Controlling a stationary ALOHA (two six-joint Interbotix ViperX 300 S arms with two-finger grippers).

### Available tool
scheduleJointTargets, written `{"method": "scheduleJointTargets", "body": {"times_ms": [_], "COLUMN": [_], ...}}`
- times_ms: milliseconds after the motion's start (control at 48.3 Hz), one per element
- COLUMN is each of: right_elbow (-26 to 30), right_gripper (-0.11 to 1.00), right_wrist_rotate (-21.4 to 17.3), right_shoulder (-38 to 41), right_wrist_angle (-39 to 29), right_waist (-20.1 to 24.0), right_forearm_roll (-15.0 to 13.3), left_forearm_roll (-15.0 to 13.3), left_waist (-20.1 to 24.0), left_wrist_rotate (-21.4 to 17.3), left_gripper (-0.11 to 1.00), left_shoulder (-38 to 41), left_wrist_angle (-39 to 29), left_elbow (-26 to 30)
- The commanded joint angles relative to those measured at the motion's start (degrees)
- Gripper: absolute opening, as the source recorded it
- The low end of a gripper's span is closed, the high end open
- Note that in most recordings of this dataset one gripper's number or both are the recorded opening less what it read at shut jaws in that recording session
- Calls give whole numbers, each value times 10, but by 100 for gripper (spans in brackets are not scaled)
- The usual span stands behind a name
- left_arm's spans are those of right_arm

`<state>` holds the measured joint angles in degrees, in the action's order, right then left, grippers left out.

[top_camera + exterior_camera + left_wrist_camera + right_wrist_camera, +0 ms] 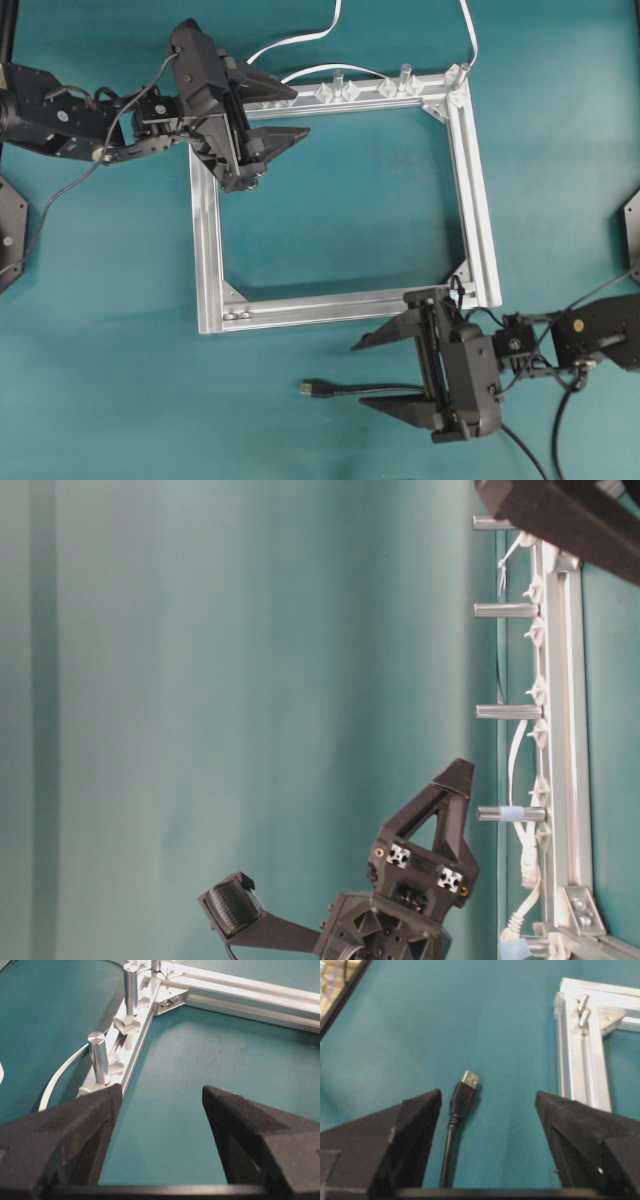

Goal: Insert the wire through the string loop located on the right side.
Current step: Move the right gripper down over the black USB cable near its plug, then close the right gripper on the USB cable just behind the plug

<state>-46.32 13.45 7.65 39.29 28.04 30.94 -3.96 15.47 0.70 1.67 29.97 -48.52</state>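
The wire (345,389) lies on the teal table in front of the frame, its black plug (318,387) pointing left. In the right wrist view the plug (464,1094) with its metal tip rests between the spread fingers, nearer the left one and touching neither. My right gripper (358,375) (488,1095) is open over the wire. My left gripper (302,112) (161,1091) is open and empty above the frame's top left corner. A small dark ring at the frame's lower right corner may be the string loop (455,284); it is too small to tell.
The square aluminium frame (205,250) lies flat mid-table, with clear pegs (340,88) and upright metal posts (98,1057) along its top bar. A white flat cable (300,40) curves behind that bar. The table-level view shows the left gripper above the frame.
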Motion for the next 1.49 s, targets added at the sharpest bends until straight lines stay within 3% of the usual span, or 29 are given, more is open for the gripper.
{"method": "scheduleJointTargets", "body": {"times_ms": [0, 663, 1140, 1471], "right_elbow": [13, 18, 47, 47], "right_gripper": [85, 85, 84, 68], "right_wrist_rotate": [11, 9, -10, -11], "right_shoulder": [-15, 33, 83, 95], "right_wrist_angle": [3, 1, -39, -43], "right_waist": [11, 11, 20, 20], "right_forearm_roll": [27, 33, 32, 32], "left_forearm_roll": [2, 2, 2, 2], "left_waist": [-1, -1, 0, 0], "left_wrist_rotate": [3, 3, 3, 3], "left_gripper": [73, 72, 72, 72], "left_shoulder": [-12, -11, -10, -10], "left_wrist_angle": [3, 3, 2, 2], "left_elbow": [7, 5, 4, 4]}}
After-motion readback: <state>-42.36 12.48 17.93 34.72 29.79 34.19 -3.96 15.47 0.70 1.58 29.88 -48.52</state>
